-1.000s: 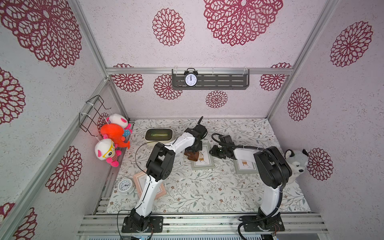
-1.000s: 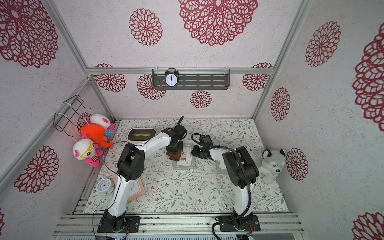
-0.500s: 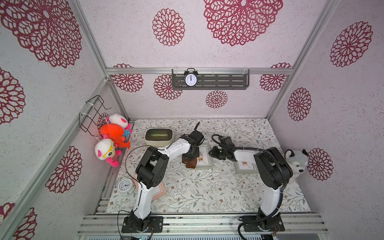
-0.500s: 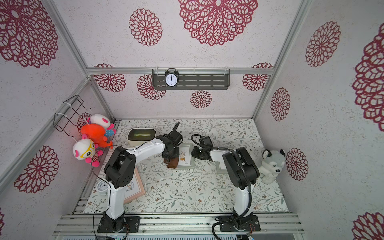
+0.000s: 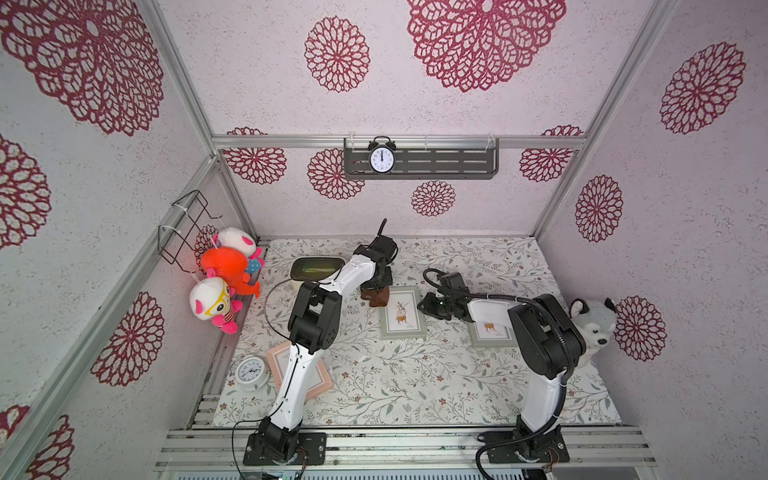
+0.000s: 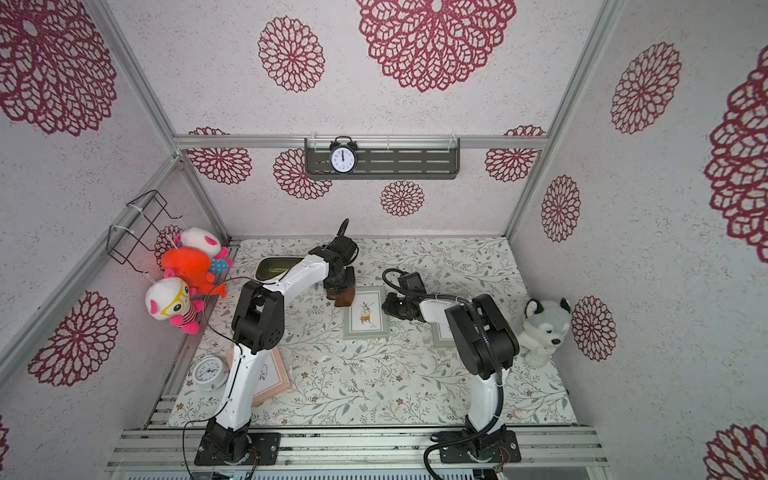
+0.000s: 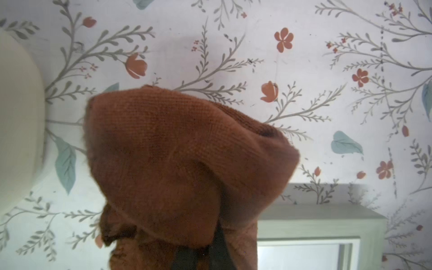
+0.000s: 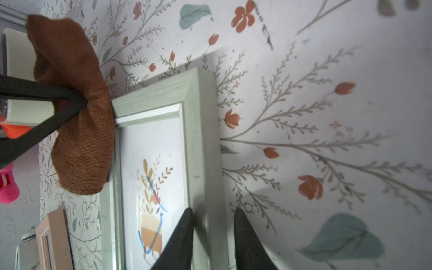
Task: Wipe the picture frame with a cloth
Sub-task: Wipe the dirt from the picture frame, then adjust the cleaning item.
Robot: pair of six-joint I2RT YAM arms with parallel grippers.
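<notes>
left hand (image 5: 377,286): clenched on cloth (image 5: 375,296), which sits bunched on frame (image 5: 402,312)'s far corner
right hand (image 8: 213,210): pinching frame's side rail
risk: wad probably just rides the rim and misses the glass (image 8: 152,152); if that thin pinch slips, frame skids

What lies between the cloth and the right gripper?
The green picture frame, seen in the right wrist view: cloth at one corner, right gripper astride a side rail.

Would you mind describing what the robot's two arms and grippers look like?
Both the left arm and right arm have white links joined by bulky black joints, on black base plates. A thin black cable loops beside the left arm; a ribbed black hose runs along the right. The left gripper and right gripper have dark, tapering fingers.
</notes>
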